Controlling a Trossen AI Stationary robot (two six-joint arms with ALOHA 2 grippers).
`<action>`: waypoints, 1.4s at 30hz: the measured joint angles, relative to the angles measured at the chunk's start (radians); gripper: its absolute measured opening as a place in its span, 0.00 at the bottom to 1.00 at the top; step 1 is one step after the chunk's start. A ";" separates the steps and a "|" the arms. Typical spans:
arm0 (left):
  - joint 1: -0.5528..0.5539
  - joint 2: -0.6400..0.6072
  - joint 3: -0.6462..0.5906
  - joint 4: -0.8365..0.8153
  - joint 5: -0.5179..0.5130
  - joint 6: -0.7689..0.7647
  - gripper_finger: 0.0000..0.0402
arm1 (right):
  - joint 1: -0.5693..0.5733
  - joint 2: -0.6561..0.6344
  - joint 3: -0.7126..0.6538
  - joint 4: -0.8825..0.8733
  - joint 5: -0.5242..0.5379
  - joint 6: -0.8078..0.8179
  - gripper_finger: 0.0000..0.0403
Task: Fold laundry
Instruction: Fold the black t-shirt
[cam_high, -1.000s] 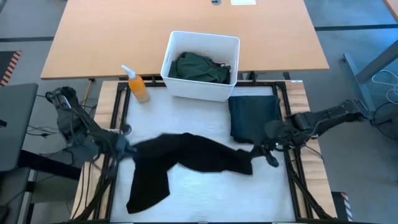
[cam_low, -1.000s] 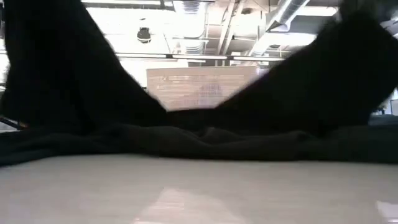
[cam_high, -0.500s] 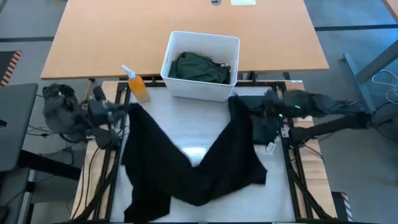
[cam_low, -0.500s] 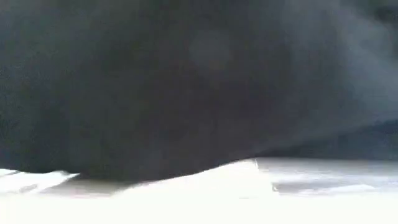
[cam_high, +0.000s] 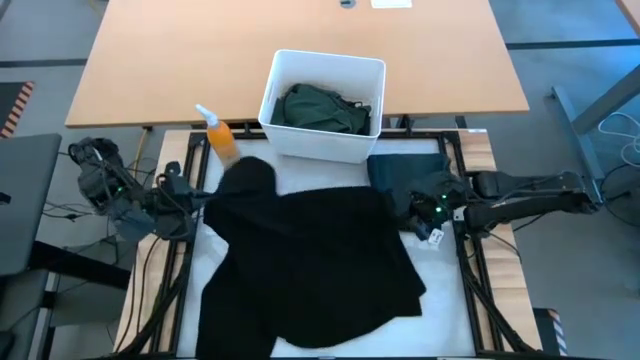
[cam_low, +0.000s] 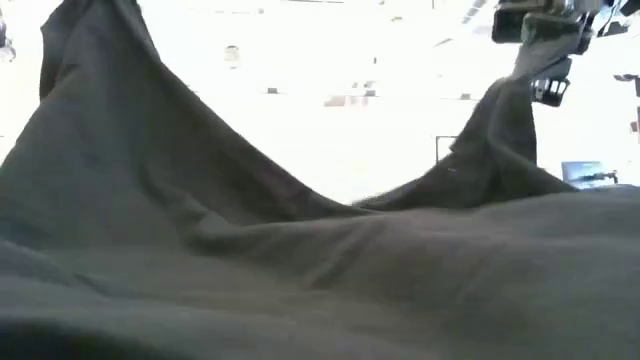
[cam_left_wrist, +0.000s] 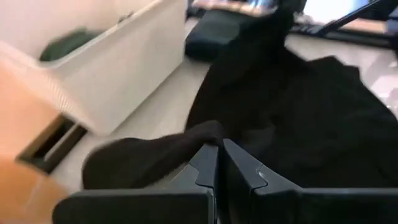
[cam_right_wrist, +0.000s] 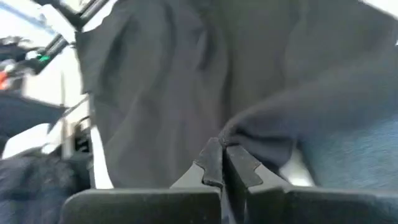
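Still lifted at two corners, black shirt (cam_high: 310, 260) now spreads wide below white bin (cam_high: 322, 105), left gripper (cam_high: 197, 195) and right gripper (cam_high: 420, 208) each clamped on a corner, tensioning for folding.

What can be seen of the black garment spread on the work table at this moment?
The black garment is soft, matte, wrinkled cloth, spread wide over the white table surface, one part trailing towards the near edge. The left gripper and right gripper each pinch an edge between shut fingers, so two corners rise in peaks in the low view. Its far right edge lies by a folded dark garment.
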 joint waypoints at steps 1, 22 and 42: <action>0.000 0.000 0.000 -0.031 0.010 -0.034 0.00 | 0.006 -0.018 0.000 0.005 -0.002 0.004 0.04; 0.000 0.002 0.000 -0.203 0.179 -0.177 0.00 | 0.192 -0.766 0.001 0.069 0.413 -0.074 0.05; 0.000 -0.125 0.006 0.230 0.041 0.226 0.00 | 0.185 -0.729 0.039 0.062 0.495 -0.148 0.05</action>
